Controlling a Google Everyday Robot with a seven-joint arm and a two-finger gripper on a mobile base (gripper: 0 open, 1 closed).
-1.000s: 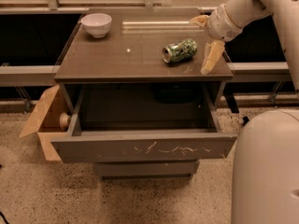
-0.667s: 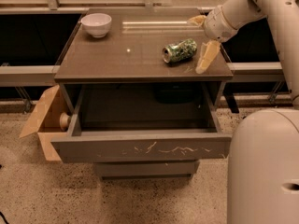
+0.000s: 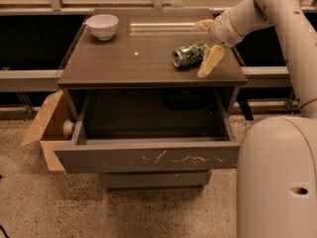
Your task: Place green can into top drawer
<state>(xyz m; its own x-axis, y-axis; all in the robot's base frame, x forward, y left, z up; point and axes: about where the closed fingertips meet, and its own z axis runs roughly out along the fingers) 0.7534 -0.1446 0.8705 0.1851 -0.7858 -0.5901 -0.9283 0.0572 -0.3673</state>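
Closing on the small dented green metal can (image 3: 188,55): the step in hand, by my judgement; the can is not yet lifted.
Tool: my pale two-finger tool (image 3: 202,49) stands open at the can's right end, one finger on the far side and one on the near side; I cannot confirm contact.
Can position: lying on its side on the dark brown flat counter (image 3: 133,66), right of centre, silver end facing left.
Destination: the wide shallow grey top drawer (image 3: 148,158) is open below the counter, dark inside, with pale scratches on its front panel.
Method advised: centre the fingers across the round body and squeeze gently; the thin dented wall may buckle and the smooth curve may roll.
Surface finish: white mottled print on the can; counter faintly glossy.
Other item: round white bowl (image 3: 102,25), far left corner, well apart.
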